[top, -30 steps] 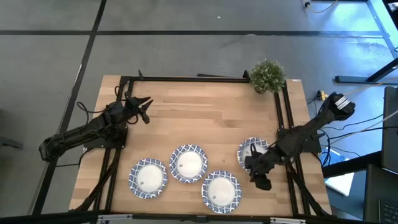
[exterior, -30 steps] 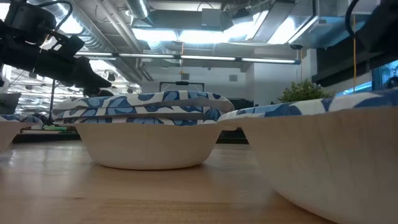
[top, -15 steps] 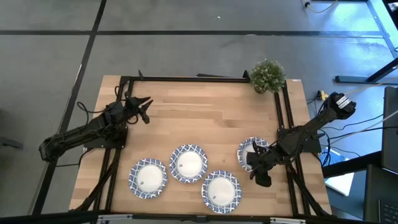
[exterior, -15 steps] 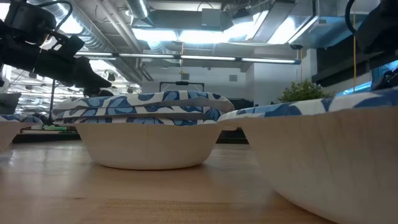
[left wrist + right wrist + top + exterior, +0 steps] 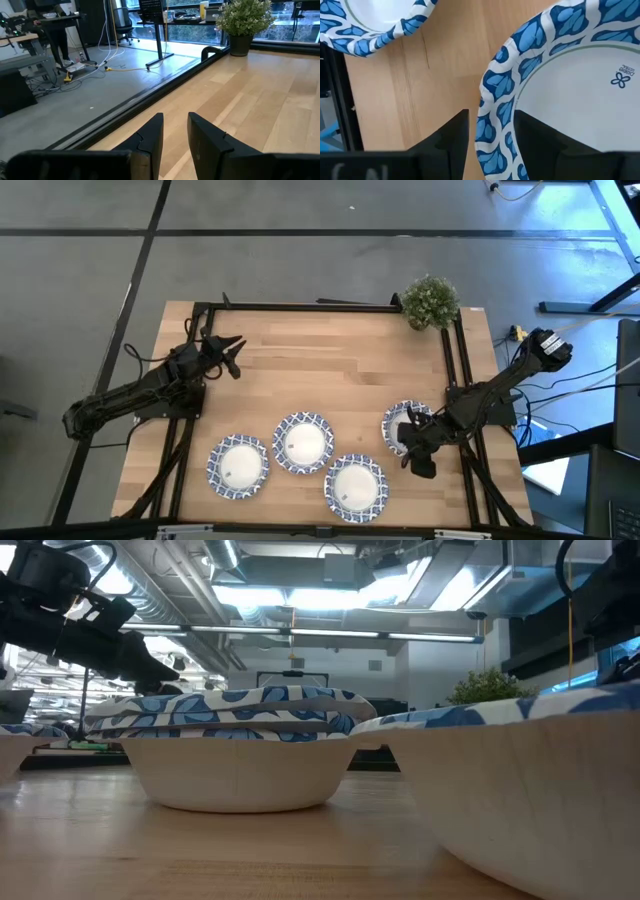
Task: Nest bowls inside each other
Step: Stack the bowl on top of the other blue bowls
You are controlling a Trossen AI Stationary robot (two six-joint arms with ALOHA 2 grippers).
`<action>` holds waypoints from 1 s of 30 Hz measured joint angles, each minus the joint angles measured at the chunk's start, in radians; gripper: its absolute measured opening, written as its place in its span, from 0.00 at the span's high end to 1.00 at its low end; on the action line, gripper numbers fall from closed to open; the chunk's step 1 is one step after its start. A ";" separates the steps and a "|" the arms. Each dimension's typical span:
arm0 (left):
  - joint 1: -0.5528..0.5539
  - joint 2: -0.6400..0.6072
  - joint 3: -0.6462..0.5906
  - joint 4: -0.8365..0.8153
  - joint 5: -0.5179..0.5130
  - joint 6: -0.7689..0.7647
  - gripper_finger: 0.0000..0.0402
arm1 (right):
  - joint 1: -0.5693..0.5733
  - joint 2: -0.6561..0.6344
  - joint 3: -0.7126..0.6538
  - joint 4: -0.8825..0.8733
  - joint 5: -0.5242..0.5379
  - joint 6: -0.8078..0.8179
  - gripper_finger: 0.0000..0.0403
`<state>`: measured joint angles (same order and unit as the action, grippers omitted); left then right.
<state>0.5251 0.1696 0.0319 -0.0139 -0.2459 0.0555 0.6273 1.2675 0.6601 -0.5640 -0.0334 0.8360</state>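
Four blue-and-white rimmed bowls sit along the table's near side: left bowl, middle bowl, near bowl and right bowl. In the low view the middle bowl shows stacked rims, as if nested. My right gripper is open at the right bowl's near-right rim, one finger outside it and one inside. The near bowl's rim shows beyond. My left gripper waits open above bare wood at the far left. My right gripper straddles the right bowl's rim, coming slanting down from the table's right. The outer finger stands apart from it, with wood showing between. Whether the inner finger touches the bowl I cannot tell. The bowl rests on the table.
A small green potted plant stands at the far right corner. Black frame rails run along the table's sides and far edge. Bare wood spans the table's middle and far half.
My right gripper has crept a little toward the far edge, onto the right bowl's rim. The bowls have kept their places.
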 joint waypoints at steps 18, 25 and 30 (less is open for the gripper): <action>0.000 0.000 0.000 0.000 0.000 0.000 0.79 | 0.000 0.085 0.000 0.007 -0.021 0.047 0.61; 0.000 0.000 0.000 0.000 0.000 0.000 0.79 | 0.000 0.096 0.000 0.006 -0.021 0.053 0.66; 0.000 0.000 0.000 0.000 0.000 0.000 0.79 | 0.000 0.096 0.000 0.006 -0.021 0.051 0.86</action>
<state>0.5251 0.1699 0.0319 -0.0139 -0.2459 0.0555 0.6270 1.3632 0.6601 -0.5575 -0.0540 0.8871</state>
